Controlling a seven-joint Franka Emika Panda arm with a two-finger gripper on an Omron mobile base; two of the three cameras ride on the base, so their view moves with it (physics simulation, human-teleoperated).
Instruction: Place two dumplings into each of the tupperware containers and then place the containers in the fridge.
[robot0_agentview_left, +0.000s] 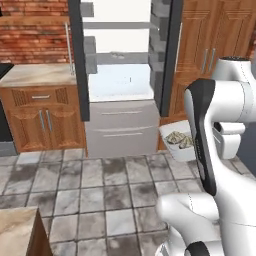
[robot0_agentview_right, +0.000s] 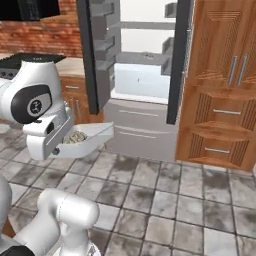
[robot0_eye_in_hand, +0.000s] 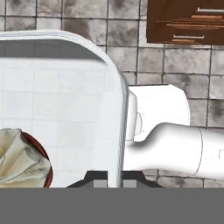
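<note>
Container (robot0_agentview_left: 176, 142) half hidden behind the arm. Dumpling (robot0_eye_in_hand: 19, 159) cut off at the hand view's left edge. End effector (robot0_eye_in_hand: 114, 181) fingertips barely showing, gap unclear.

Nothing readable anywhere: no label, brand, number or sign on the fridge (robot0_agentview_left: 120, 75), on the tupperware container (robot0_eye_in_hand: 61, 109) or on the wooden cabinets (robot0_agentview_right: 222, 85). Just a small pale round mark on a dark arm joint (robot0_agentview_right: 35, 105), too blurred to make out.
</note>
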